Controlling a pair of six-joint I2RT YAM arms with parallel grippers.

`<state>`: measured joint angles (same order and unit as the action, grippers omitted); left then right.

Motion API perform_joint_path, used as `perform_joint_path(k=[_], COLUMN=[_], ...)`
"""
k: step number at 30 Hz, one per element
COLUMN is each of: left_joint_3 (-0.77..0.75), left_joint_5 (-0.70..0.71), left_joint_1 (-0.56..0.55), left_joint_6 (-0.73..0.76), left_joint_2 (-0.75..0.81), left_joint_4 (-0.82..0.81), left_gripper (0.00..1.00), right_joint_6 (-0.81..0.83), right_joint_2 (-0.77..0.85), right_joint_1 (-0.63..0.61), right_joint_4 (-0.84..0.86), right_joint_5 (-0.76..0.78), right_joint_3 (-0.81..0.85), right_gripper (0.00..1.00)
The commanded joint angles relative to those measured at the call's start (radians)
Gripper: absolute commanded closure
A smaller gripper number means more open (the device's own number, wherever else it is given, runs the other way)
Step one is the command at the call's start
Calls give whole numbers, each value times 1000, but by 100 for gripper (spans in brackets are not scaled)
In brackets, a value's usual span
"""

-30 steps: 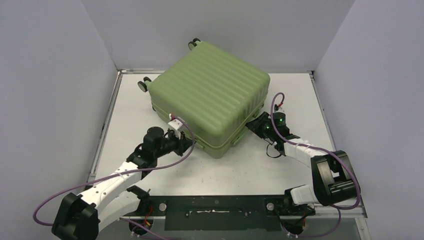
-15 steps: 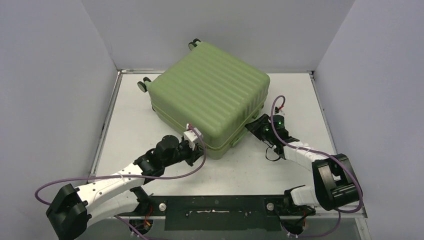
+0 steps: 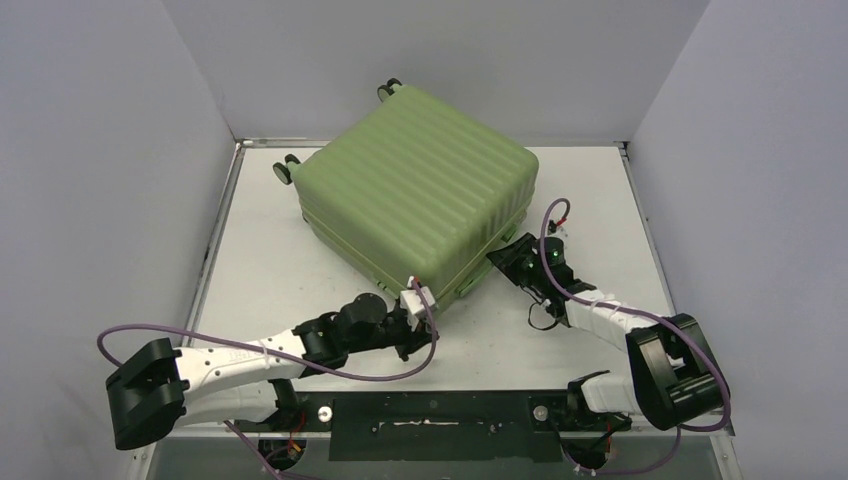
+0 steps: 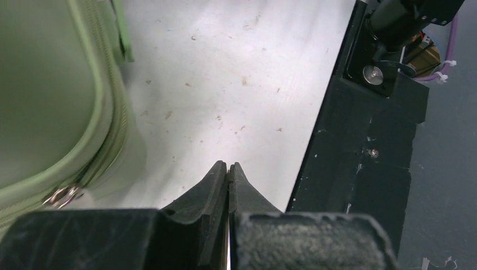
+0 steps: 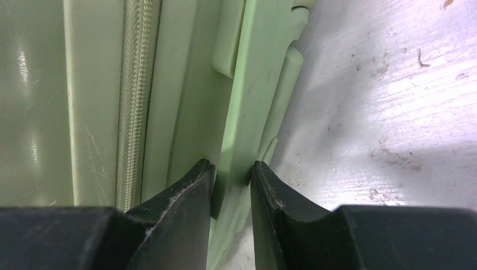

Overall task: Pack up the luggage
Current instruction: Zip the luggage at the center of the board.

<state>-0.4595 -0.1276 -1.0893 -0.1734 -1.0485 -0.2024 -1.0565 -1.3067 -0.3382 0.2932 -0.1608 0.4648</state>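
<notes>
One shift: left gripper (image 4: 228, 167), luggage (image 3: 420, 190) corner

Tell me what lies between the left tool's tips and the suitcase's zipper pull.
Only bare white table, lightly speckled, as the left wrist view shows. The shut left tool touches neither the metal zipper pull nor the suitcase.

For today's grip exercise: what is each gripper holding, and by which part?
Right gripper holds the suitcase by its side handle; left gripper shut, empty.
</notes>
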Motion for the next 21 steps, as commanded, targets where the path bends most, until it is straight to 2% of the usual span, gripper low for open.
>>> perform_joint_path(k=[1,6,11,15,16,18,21], left_joint_3=[-62,-77,-55,-33,-26,-16,-4], left_joint_5=[-6,82,289,399,415,435,429], left_joint_1=[-29,-37,-36,-32,-30,-25,-12], left_joint_6=[-11,-6,-35,-72,-82,-104,-117], left_joint_2=[-38,-33,114,246,268,288,263], left_joint_4=[-116,-96,17,146,169,200,233], left_gripper=[100,100,98,52,44,36,35], right_joint_6=[-3,-2,20,37,38,35,27], right_joint_2=[10,18,29,42,43,41,34], right_joint_1=[-70,-80,-81,-83,-83,-85,-88], right_joint_4=[-79,-81,-86,-95,-95,-90,-78], right_joint_5=[-101,-95,-105,-101,-101,-102,-107], right_joint_3=[-35,-41,-41,-43,-45,-47,-51], right_gripper=[100,100,100,100,100,100,100])
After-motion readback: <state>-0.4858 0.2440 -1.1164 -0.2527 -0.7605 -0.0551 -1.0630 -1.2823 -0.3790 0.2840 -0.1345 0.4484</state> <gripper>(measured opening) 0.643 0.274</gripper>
